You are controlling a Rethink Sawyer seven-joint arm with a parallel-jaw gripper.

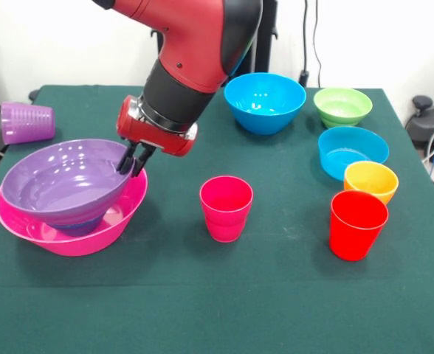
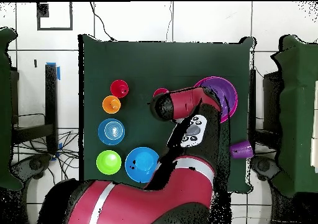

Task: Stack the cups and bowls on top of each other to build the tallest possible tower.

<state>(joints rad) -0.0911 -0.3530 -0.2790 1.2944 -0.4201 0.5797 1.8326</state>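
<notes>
Right now, biggest first:
pink bowl (image 1: 91, 240): tower base, left side of the table (image 1: 276, 310), probably light and glossy.
purple bowl (image 1: 62, 181): tilted inside it, likely slippery; the rim is the hold.
gripper (image 1: 135, 160): my fingers pinch that rim.
pink cup (image 1: 226, 207): upright nearby, thin-walled; grip the lip.

Glossy red arm (image 1: 195, 33) with black joint bands, red wrist block (silver-rimmed), dark pincer (image 1: 136, 161).

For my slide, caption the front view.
Sawyer gripper at the purple bowl's rim, nested in the pink bowl; cups and bowls wait nearby.
</notes>
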